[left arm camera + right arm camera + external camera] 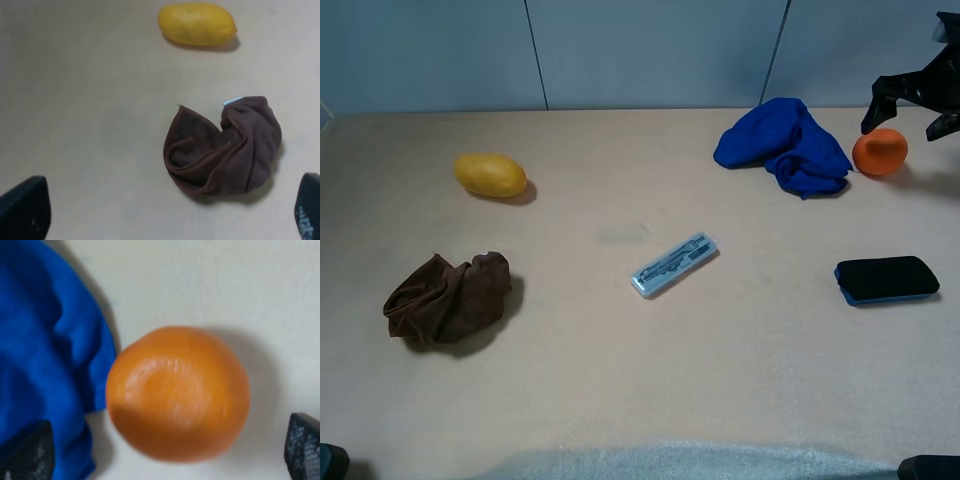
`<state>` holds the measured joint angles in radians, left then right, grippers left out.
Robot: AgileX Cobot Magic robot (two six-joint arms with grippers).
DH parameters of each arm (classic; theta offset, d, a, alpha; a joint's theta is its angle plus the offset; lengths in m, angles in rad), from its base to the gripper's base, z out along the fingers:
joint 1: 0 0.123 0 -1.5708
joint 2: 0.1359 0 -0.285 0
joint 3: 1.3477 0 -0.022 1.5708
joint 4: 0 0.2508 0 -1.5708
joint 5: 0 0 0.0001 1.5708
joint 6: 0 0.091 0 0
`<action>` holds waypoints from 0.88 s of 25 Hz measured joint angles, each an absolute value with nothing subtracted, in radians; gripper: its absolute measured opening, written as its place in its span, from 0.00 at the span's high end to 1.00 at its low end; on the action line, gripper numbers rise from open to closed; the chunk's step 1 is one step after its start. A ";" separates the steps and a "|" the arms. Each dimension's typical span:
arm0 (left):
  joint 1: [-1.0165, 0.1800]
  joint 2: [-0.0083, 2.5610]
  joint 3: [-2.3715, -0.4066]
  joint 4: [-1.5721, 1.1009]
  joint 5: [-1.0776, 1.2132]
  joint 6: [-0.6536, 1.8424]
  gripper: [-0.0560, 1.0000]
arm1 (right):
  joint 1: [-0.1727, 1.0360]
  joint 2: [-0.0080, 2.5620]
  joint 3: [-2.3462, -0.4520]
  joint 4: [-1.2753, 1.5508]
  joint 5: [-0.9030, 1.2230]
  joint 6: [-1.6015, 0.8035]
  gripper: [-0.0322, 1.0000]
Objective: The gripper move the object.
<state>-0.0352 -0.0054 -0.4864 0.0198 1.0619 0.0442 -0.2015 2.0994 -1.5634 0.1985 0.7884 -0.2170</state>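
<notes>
The round orange fruit (880,152) lies on the tan table at the far right, touching the edge of a crumpled blue cloth (785,145). My right gripper (912,118) hovers just above and behind the fruit, its dark fingers spread to either side of it. In the right wrist view the orange (177,392) fills the middle between the two fingertips, and the gripper (165,450) is open and holds nothing. My left gripper (166,210) is open and empty over the table near a brown cloth (225,150).
A yellow oval fruit (491,175) lies at the back left. The brown cloth (447,298) is at the front left. A clear pencil case (674,264) lies in the middle. A black-and-blue eraser block (886,279) sits at the right.
</notes>
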 joint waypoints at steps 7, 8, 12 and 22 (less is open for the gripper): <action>-0.035 -0.005 -0.486 0.020 1.062 0.044 0.01 | -0.202 2.047 -1.563 0.232 0.954 -0.216 0.30; -0.035 -0.005 -0.486 0.020 1.062 0.044 0.01 | -0.202 2.040 -1.563 0.232 0.977 -0.215 0.30; -0.035 -0.005 -0.486 0.020 1.062 0.044 0.01 | -0.202 1.997 -1.563 0.232 1.050 -0.198 0.30; -0.035 -0.005 -0.486 0.020 1.062 0.044 0.01 | -0.155 1.881 -1.563 0.170 1.207 -0.133 0.30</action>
